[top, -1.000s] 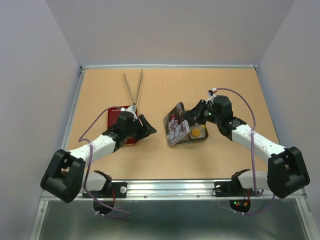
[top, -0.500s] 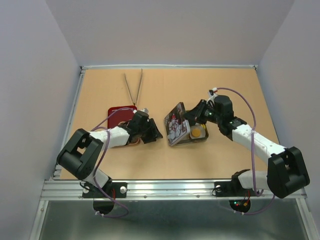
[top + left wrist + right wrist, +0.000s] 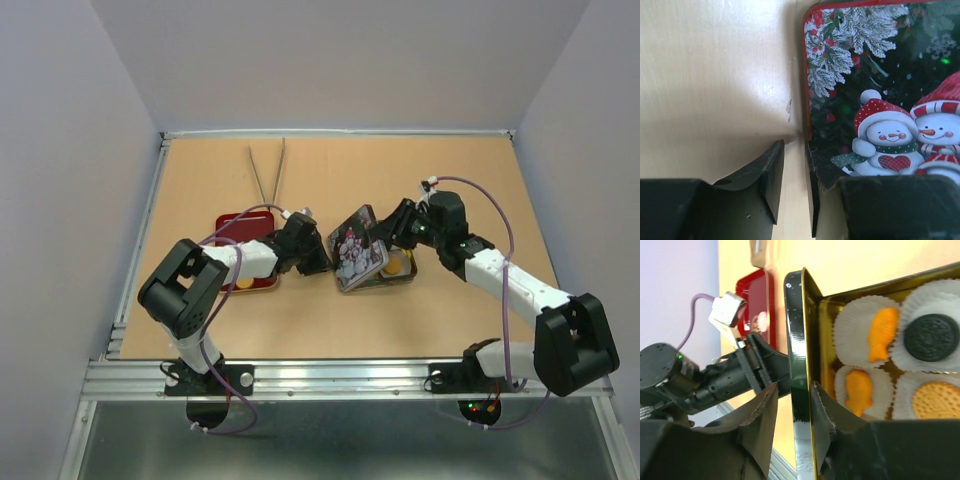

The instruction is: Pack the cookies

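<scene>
Right gripper (image 3: 794, 390) straddles the raised lid (image 3: 797, 315), grip I cannot tell, cookies (image 3: 882, 335) in the tin (image 3: 890, 284) just beside it; left gripper (image 3: 794, 147), narrow and empty, is at the lid's printed face; a shove could skid the tin, spilling them.

I can't read a word, number or brand mark in any of my views. The only printed surface I see is the tin lid (image 3: 865, 75), and from the left wrist camera it carries a picture of snowmen and snowy fir sprigs with no lettering on it.
</scene>
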Controlling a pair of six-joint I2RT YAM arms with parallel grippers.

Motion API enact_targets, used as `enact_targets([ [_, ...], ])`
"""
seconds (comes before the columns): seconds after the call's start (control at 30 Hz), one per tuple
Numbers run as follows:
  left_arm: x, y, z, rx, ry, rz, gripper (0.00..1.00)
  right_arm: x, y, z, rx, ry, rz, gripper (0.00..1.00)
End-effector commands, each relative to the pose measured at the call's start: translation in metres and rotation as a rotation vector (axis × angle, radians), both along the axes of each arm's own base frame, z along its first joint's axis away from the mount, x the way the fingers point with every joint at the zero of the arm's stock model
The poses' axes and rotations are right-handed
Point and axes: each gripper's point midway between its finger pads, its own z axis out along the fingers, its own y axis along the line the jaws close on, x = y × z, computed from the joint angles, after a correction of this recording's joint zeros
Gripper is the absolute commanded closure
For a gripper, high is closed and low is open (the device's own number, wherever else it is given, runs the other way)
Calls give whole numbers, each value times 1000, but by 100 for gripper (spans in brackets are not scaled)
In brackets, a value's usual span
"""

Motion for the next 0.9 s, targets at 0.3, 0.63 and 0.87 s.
enact_targets([
  [0.3,-8,4,15,-32,-44,12,67,-10,-22,-32,-105,28,-49,40],
  [0.63,1,9,55,-52,-130,50,68,-13,-35,-45,-173,57,-90,40],
  [0.87,1,12,51,-29,-132,50,67,-14,-38,-51,-199,73,-92,47],
])
